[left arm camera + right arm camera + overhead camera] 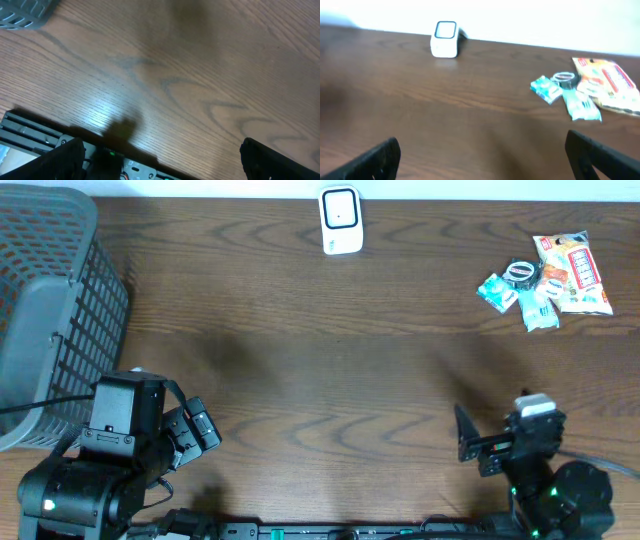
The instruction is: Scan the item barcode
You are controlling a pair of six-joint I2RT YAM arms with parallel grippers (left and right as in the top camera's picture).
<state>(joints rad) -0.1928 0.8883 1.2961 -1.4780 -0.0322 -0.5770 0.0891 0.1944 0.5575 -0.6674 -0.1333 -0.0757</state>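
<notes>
A white barcode scanner (340,220) stands upright at the table's far edge, also in the right wrist view (445,39). The items lie in a small pile at the far right: an orange snack packet (575,272) (607,82), two teal packets (497,292) (546,89) and a small ring-shaped thing (521,273). My left gripper (195,435) (162,165) hovers open over bare wood at the near left. Near the front right, my right gripper (478,448) (482,160) is open too, facing the scanner and the pile from far off. Neither holds anything.
A grey mesh basket (50,310) (22,12) fills the left end of the table. A black mounting rail (30,131) runs along the front edge under the left arm. Brown wood table (330,380) lies between the arms and the items.
</notes>
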